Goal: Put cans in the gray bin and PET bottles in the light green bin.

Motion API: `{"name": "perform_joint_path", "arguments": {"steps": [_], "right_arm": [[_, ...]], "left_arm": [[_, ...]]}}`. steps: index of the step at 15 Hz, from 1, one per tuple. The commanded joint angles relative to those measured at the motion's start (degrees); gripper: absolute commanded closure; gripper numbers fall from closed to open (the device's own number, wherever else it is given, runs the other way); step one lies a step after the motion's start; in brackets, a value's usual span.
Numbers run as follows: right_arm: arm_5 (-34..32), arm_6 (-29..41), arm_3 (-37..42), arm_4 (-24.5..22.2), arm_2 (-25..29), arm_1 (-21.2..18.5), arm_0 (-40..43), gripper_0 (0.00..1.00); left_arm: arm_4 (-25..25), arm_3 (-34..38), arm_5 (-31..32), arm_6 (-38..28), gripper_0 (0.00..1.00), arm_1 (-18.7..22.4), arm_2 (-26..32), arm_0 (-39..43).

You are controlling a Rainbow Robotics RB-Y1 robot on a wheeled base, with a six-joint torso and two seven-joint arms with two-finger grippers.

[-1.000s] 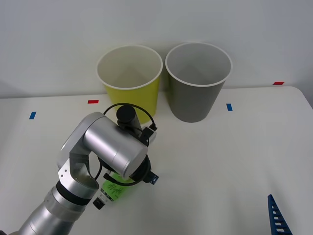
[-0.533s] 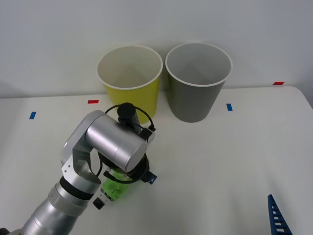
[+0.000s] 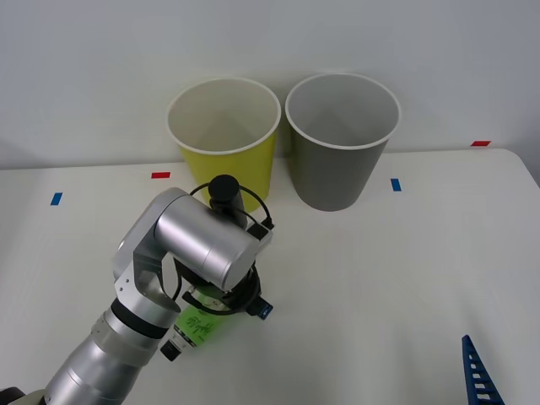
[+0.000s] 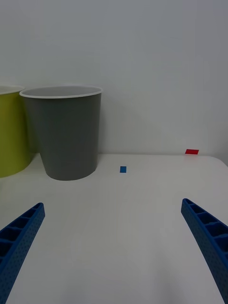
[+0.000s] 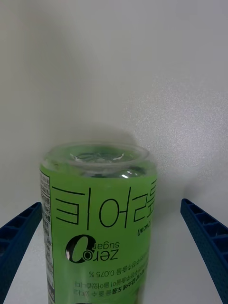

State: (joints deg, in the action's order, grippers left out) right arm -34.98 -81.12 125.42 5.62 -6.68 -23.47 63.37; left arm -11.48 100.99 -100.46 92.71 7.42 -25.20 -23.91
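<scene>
Green-labelled PET bottle (image 3: 196, 325) lies on its side before light green bin (image 3: 226, 135) and gray bin (image 3: 341, 139).

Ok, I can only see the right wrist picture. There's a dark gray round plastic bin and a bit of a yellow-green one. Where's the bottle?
Observer: The small plastic bottle with the bright green label lies on its side on the white table, under the left arm, nearer the robot than the bins.
Operator: Is the left hand holding it?
Observer: No. The left hand is open, one blue finger on each side of the bottle, not touching it.
Operator: Is anything in the yellow-green bin?
Observer: Nothing that I can see. The tall round yellow-green plastic bin shows a bare whitish inside.
</scene>
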Motion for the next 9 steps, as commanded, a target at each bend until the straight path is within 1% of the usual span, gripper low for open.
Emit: {"name": "perform_joint_path", "arguments": {"steps": [1,6,7,8,9], "right_arm": [[0.0,0.0,0.0,0.0,0.0,0.0,0.0,0.0],[0.0,0.0,0.0,0.0,0.0,0.0,0.0,0.0],[0.0,0.0,0.0,0.0,0.0,0.0,0.0,0.0],[0.0,0.0,0.0,0.0,0.0,0.0,0.0,0.0],[0.0,0.0,0.0,0.0,0.0,0.0,0.0,0.0]], "left_arm": [[0.2,-1.1,0.2,1.2,0.0,-0.2,1.2,0.0],[2.2,-1.6,0.6,2.6,0.0,-1.0,2.2,0.0],[2.3,-1.7,0.6,2.6,0.02,-1.1,2.2,0.0],[2.4,-1.7,0.6,2.6,0.1,-1.2,2.2,0.0],[2.5,-1.7,0.6,2.7,0.12,-1.2,2.2,0.0]]}}
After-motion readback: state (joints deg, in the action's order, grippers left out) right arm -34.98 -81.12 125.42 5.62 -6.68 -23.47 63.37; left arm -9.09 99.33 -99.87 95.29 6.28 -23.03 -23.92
